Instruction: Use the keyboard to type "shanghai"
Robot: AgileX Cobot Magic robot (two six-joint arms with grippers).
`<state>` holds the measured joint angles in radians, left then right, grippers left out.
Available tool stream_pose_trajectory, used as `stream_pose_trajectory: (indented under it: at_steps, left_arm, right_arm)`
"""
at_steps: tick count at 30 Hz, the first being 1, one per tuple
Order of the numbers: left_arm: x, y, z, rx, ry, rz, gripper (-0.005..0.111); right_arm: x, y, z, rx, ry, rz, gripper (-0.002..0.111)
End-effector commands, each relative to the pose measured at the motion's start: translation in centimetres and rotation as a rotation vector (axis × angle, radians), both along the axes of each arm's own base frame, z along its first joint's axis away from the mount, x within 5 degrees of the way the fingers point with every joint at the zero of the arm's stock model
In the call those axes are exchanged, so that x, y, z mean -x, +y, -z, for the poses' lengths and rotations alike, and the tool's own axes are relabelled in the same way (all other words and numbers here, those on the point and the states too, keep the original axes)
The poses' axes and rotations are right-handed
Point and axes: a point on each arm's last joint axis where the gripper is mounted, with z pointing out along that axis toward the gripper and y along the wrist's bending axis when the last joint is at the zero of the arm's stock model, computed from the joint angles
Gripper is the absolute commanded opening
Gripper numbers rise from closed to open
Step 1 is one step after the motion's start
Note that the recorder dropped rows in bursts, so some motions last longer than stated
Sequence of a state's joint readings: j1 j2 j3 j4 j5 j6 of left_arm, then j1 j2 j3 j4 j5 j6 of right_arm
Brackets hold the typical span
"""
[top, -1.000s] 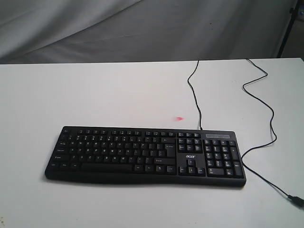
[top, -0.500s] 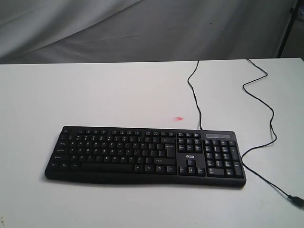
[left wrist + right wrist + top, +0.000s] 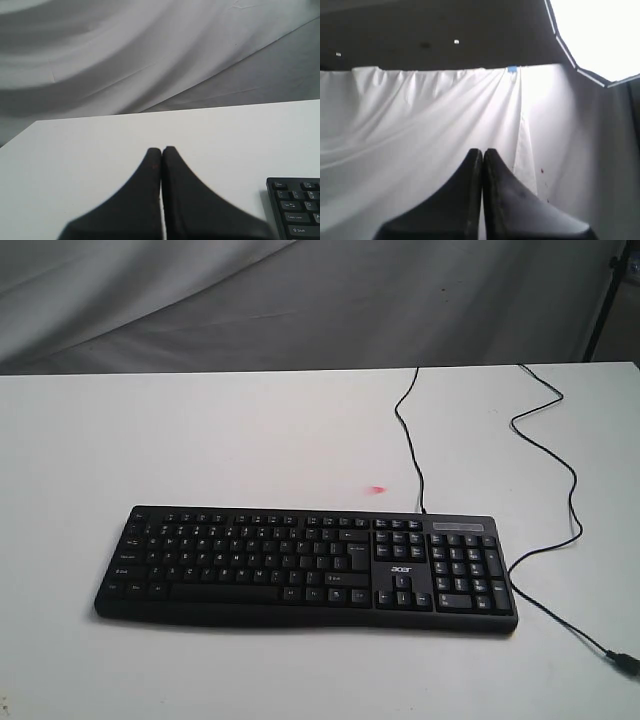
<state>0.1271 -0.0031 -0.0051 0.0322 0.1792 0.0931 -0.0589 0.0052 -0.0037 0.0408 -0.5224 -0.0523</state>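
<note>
The keyboard (image 3: 305, 568) lies flat on the white counter (image 3: 200, 430), its long side running across the exterior view. The letter keys are toward its left end, the number pad (image 3: 465, 570) is at its right end, and a small white logo (image 3: 400, 568) sits just left of that pad. A thin black cable (image 3: 408, 430) leaves the keyboard's far edge near the number pad and snakes away to the counter's far edge. A second cable (image 3: 565, 480) loops past the keyboard's right end and finishes in a dark plug (image 3: 622, 662) lying on the counter, nearer the camera than the keyboard's right corner. Whether the two are one cable cannot be told. A small pink mark (image 3: 377, 490) shows on the counter just beyond the keyboard's far edge, beside the first cable. The left claw (image 3: 161, 150) has its two black fingers pressed together with nothing between them. It hangs over bare counter off the keyboard's left end, apart from it, and the left wrist view catches that corner (image 3: 296, 207) with its Tab, Caps Lock and Shift keys. The right claw (image 3: 482, 151) is likewise pinched closed on nothing and points at a pale draped cloth (image 3: 410, 125). Where it stands relative to the keyboard cannot be told.
</note>
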Motion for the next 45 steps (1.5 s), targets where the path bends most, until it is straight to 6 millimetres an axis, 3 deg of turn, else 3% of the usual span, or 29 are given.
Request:
stream_pose_trajectory:
  at_steps: [1,18,25,32,37,40,45]
  left_arm:
    - [0.0,0.0,0.1,0.004,0.003,0.004,0.001]
    - [0.0,0.0,0.1,0.004,0.003,0.004,0.001]
    - [0.0,0.0,0.1,0.004,0.003,0.004,0.001]
    - [0.0,0.0,0.1,0.004,0.003,0.004,0.001]
    - [0.0,0.0,0.1,0.004,0.003,0.004,0.001]
    - [0.0,0.0,0.1,0.004,0.003,0.004,0.001]
    - [0.0,0.0,0.1,0.004,0.003,0.004,0.001]
  right_arm:
    - [0.4,0.0,-0.4,0.008,-0.066,0.004,0.000]
    - [0.4,-0.1,-0.4,-0.011,-0.074,0.000,0.000]
    - [0.5,-0.1,-0.5,-0.118,-0.093,-0.081,0.000]
    - [1.2,-0.1,-1.3,-0.237,-0.223,-0.196,0.000]
    - [1.9,0.0,-4.0,-0.282,-0.238,-0.243,0.000]
    - [2.6,0.1,-6.8,-0.279,-0.252,-0.249,0.000]
    - [1.8,0.2,-11.6,-0.252,-0.197,-0.233,0.000]
